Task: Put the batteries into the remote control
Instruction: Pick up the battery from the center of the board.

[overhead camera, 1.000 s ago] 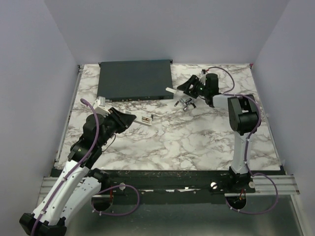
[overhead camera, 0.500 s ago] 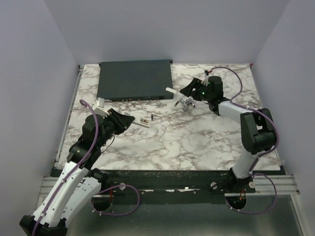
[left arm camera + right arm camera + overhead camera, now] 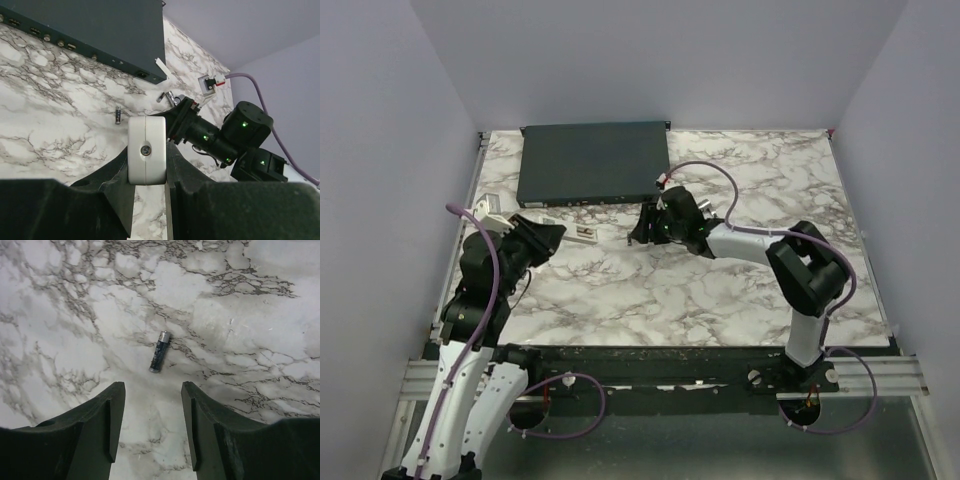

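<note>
Your left gripper (image 3: 147, 164) squeezes the one remote control (image 3: 146, 150). One battery (image 3: 160, 351) lies on the table (image 3: 260, 310) just ahead of your right gripper (image 3: 152, 390), fingers apart, its silver tip pointing away

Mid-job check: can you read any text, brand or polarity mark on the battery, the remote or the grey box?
No text is readable in any view.
battery: the wrapper print is too small and blurred to read.
remote control: no lettering shows on the end face.
dark-grey box: any labels by its ports are too small to read.
</note>
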